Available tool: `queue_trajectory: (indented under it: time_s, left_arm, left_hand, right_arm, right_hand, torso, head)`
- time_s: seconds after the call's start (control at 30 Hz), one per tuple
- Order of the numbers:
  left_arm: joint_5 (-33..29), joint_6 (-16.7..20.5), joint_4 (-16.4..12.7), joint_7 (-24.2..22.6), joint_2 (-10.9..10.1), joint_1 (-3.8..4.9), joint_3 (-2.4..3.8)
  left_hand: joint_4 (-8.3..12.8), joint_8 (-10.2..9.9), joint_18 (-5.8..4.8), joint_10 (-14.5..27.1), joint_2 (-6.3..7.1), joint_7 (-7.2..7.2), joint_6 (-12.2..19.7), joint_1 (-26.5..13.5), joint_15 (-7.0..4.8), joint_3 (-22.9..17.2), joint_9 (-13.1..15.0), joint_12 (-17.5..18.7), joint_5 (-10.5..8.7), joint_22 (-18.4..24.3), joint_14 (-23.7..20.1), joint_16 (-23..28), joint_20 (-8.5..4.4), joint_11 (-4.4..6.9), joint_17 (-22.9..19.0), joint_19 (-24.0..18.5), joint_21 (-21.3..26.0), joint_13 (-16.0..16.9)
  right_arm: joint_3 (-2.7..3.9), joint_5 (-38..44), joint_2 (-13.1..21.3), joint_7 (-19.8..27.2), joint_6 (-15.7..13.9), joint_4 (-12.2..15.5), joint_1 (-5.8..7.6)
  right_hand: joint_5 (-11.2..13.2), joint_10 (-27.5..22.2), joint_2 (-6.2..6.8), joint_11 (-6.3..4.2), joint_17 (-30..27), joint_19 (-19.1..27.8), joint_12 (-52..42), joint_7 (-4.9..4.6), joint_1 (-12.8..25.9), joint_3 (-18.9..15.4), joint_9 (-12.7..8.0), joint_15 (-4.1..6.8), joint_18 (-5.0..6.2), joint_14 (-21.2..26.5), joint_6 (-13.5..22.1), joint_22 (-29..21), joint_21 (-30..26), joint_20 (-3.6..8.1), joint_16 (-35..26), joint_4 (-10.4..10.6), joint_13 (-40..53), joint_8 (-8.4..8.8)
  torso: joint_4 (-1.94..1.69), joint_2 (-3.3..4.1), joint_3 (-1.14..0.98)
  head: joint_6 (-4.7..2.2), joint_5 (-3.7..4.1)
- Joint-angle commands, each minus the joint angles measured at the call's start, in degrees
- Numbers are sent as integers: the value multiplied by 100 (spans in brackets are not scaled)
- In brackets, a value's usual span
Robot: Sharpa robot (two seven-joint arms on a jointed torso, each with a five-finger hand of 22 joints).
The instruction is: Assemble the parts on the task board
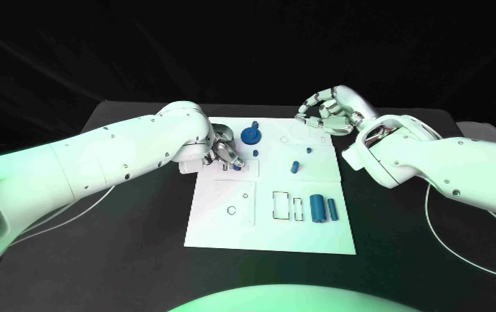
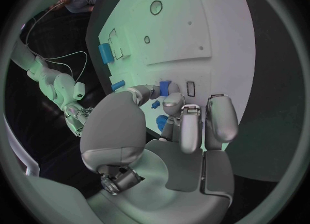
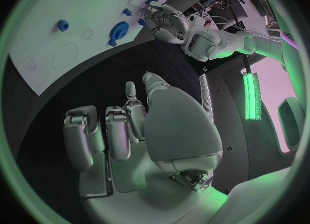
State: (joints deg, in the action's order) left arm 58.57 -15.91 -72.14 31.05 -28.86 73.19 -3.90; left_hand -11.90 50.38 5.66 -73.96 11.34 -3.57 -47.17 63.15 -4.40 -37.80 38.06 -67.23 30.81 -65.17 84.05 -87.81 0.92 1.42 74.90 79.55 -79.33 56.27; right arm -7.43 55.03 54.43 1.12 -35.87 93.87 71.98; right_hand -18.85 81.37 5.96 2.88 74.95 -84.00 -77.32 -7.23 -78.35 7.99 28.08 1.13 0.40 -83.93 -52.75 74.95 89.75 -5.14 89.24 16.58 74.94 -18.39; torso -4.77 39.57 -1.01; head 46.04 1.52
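Left hand over a small blue part at the board's left edge; right hand idle beyond the far corner.

The left hand (image 1: 222,153) hovers low over the board (image 1: 271,234), fingers (image 2: 194,125) curled down round a small blue part (image 2: 165,87); whether they still pinch it I cannot tell. A blue gear (image 1: 251,136) stands just beyond the fingers, a short peg (image 1: 294,166) lies mid-board, and two cylinders (image 1: 325,209) rest near the right edge, well apart from both hands. The right hand (image 1: 329,112) hangs off the board's far right corner, fingers loosely curled on nothing. To do this step well, I judge, open slowly, keep the part upright, and avoid nudging the gear.
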Motion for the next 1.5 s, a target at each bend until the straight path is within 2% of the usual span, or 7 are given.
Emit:
queue_trajectory:
  time_s: [0.03,0.47,0.93,1.2,1.3,1.43,1.5]
  left_arm:
    - [-69,-64,8,-17,64,-19,-11]
    - [-70,-129,103,-7,113,-22,-14]
    - [-70,-101,127,-12,97,-22,-14]
    - [-70,-42,119,-29,65,-22,-12]
    - [-70,3,119,-38,51,-23,-9]
    - [-70,65,114,-48,28,-23,-7]
    - [-70,100,106,-53,14,-23,-5]
  left_hand:
    - [1098,-11,-94,-54,-59,84,-45,-27,-59,-1054,16,-37,-1,-15,503,-25,-12,16,1165,49,-36,9]
    - [940,-10,-99,-84,-142,125,-43,-142,-83,-781,81,-30,-60,-33,507,-36,-34,45,1181,58,-32,6]
    - [328,-161,-104,-55,-71,183,-151,-492,-115,273,107,-27,-133,-48,508,-42,-66,82,1187,77,-5,20]
    - [72,-210,-110,-57,-25,185,-205,-566,-116,638,112,-46,-140,-85,511,-50,-68,83,1199,96,-15,46]
    - [-77,-238,-107,-38,-7,178,-217,-596,-112,840,117,-32,-164,-70,508,-46,-67,77,1189,91,-3,29]
    - [-153,-251,-107,-35,0,176,-223,-593,-110,942,121,-32,-188,-68,507,-43,-67,75,1184,91,1,30]
    - [-224,-264,-107,-33,49,176,-230,-585,-108,1056,126,-33,-272,-68,506,-42,-64,74,1183,91,4,32]
  right_arm:
    - [0,23,-2,52,0,8,-4]
    - [0,23,13,53,-1,17,-4]
    - [0,23,27,63,-14,28,-4]
    - [0,20,34,71,-21,31,-4]
    - [0,16,36,75,-25,32,-5]
    - [0,13,37,70,-28,30,-5]
    - [0,13,37,65,-34,29,-5]
  right_hand:
    - [34,-14,3,-39,1284,-600,30,9,63,41,5,35,-40,-552,46,1505,25,53,-25,-2,501,-26]
    - [34,-14,3,-39,1284,-600,30,9,63,41,5,35,-40,-552,46,1505,25,53,-25,-2,501,-26]
    - [33,-21,14,-39,1271,-600,41,8,79,56,12,36,-40,-549,52,1505,25,55,-32,1,492,-32]
    - [34,-21,18,-38,1277,-600,39,7,86,57,13,36,-40,-550,56,1505,25,55,-29,2,493,-32]
    - [172,-29,16,-31,1270,-600,52,0,185,69,26,30,-40,-549,76,1505,25,52,-34,7,482,-39]
    - [215,-29,18,-29,1265,-600,53,-2,212,73,31,29,-40,-548,83,1505,25,51,-36,9,481,-42]
    - [250,-36,18,-26,1261,-600,62,-6,244,74,33,27,-40,-546,96,1505,25,50,-39,11,473,-41]
  torso:
    - [6,5,-2]
    - [-5,-5,-6]
    - [-2,-7,1]
    - [-1,-6,-2]
    - [0,-7,-3]
    - [-3,-7,-2]
    - [-3,-9,-3]
  head:
    - [4,8]
    - [36,38]
    - [24,42]
    - [17,44]
    - [19,45]
    - [19,55]
    - [20,67]
